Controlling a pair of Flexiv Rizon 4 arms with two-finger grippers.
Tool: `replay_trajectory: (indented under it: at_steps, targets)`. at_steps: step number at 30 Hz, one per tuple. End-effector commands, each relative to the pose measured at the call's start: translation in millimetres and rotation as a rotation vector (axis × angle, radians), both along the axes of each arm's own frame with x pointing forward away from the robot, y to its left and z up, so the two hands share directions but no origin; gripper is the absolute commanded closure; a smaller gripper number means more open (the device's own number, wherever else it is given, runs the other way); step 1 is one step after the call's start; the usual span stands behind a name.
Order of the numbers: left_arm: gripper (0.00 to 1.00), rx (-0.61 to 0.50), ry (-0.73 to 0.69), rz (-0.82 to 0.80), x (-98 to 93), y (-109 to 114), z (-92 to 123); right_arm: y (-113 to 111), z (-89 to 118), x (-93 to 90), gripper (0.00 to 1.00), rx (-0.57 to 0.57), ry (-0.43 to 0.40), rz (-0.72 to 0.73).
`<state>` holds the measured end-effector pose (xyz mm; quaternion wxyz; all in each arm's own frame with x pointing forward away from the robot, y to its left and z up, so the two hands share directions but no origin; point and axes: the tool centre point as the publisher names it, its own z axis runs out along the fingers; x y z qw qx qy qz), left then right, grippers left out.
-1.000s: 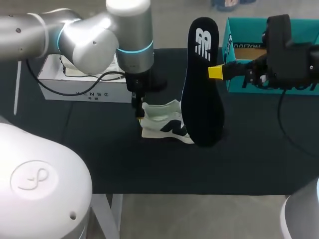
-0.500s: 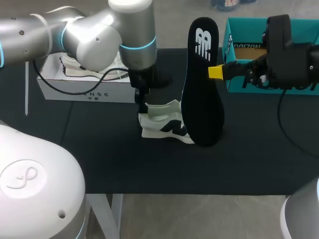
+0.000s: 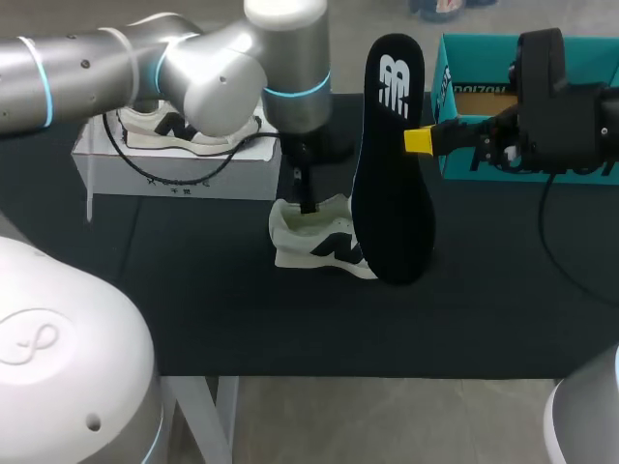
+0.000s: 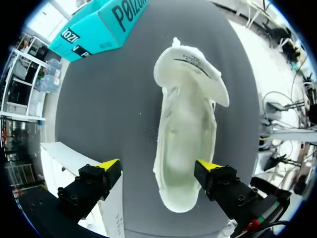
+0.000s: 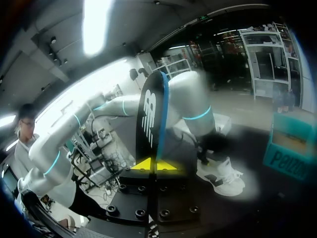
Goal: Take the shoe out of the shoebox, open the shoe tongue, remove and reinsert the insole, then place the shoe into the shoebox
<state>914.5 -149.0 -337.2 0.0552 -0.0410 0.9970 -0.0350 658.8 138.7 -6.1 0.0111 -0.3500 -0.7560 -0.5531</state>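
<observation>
Centrally, the shoe (image 3: 314,242) lies on the black table (image 3: 193,309), near a white box (image 3: 179,179).

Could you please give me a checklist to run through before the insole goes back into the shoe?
1. Insole secured: ok, the right gripper is shut on its edge, holding it upright.
2. Shoe interior empty: ok, the left wrist view shows nothing inside.
3. Shoe standing sole down: ok.
4. Way into the opening free: not ok, the left gripper hangs open right above it.
5. Shoe held steady: not ok, nothing grips it.
6. Insole clear of the shoe: ok, the right wrist view shows them apart.
</observation>
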Motion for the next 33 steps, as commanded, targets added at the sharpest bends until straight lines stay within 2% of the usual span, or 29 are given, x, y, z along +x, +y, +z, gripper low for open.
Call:
replay_trajectory:
  at_steps: [1,2,3,4,5,9,10,15,16,17,18,24,27,30,33]
  targets:
    - [0.00,0.007,0.003,-0.023,17.0,-22,-18,5,0,4.7,1.00,-0.003,0.003,0.000]
    - [0.00,-0.001,-0.003,-0.029,18.4,-25,-18,5,0,4.7,1.00,-0.003,0.003,0.000]
    - [0.04,0.001,0.002,-0.034,19.5,-29,-20,5,0,4.7,1.00,-0.003,0.003,0.000]
    - [0.20,-0.014,0.005,-0.040,20.0,-32,-21,5,0,4.7,1.00,-0.003,0.003,0.000]
    - [0.26,-0.021,0.007,-0.044,19.8,-34,-21,5,0,4.7,1.00,-0.003,0.003,0.000]
    - [0.39,-0.026,0.025,-0.086,12.8,-46,-29,5,0,4.7,1.00,-0.003,0.003,0.000]
    - [0.50,-0.022,0.028,-0.090,11.7,-49,-31,5,0,4.7,1.00,-0.003,0.003,0.000]
    - [0.72,-0.042,0.072,-0.115,7.5,-55,-43,5,0,4.7,1.00,-0.003,0.003,0.000]
    - [0.78,-0.044,0.079,-0.126,6.1,-57,-45,5,0,4.7,1.00,-0.003,0.003,0.000]
    - [0.92,-0.044,0.082,-0.134,4.8,-58,-47,5,0,4.7,1.00,-0.003,0.003,0.000]
    - [1.00,-0.043,0.083,-0.138,3.5,-59,-48,5,0,4.7,1.00,-0.003,0.003,0.000]
    - [1.00,0.003,0.083,-0.219,4.2,-53,-44,5,0,4.7,1.00,-0.003,0.003,0.000]
    - [1.00,0.004,0.110,-0.376,12.7,-56,-35,5,0,4.7,1.00,-0.003,0.003,0.000]
    - [1.00,0.058,0.169,-0.630,17.5,-65,-29,5,0,4.7,1.00,-0.003,0.003,0.000]
    - [1.00,0.027,0.211,-0.738,25.9,-68,-20,5,0,4.7,1.00,-0.003,0.003,0.000]
